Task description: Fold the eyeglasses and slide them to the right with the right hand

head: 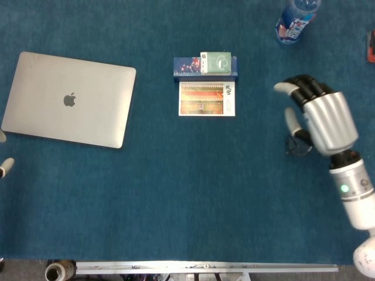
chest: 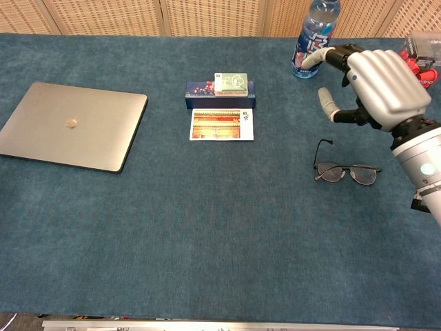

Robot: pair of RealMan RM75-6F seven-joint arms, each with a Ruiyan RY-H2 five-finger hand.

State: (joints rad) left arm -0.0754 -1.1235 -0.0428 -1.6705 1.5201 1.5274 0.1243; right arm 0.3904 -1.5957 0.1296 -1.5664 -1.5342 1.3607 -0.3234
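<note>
The eyeglasses (chest: 346, 172) lie on the blue cloth at the right, lenses toward me. Their left temple (chest: 320, 150) sticks out toward the far side. In the head view only the left lens (head: 296, 146) shows; the rest is hidden under my right hand (head: 319, 120). That right hand (chest: 372, 86) hovers above and just behind the glasses with its fingers apart, holding nothing and not touching them. Of my left hand, only pale fingertips (head: 4, 167) show at the left edge of the head view.
A shut silver laptop (chest: 69, 125) lies at the left. A postcard (chest: 222, 125) and a small box (chest: 220, 88) with a green pack on it sit mid-table. A water bottle (chest: 315, 38) stands just behind my right hand, and red items (chest: 413, 69) lie at the far right.
</note>
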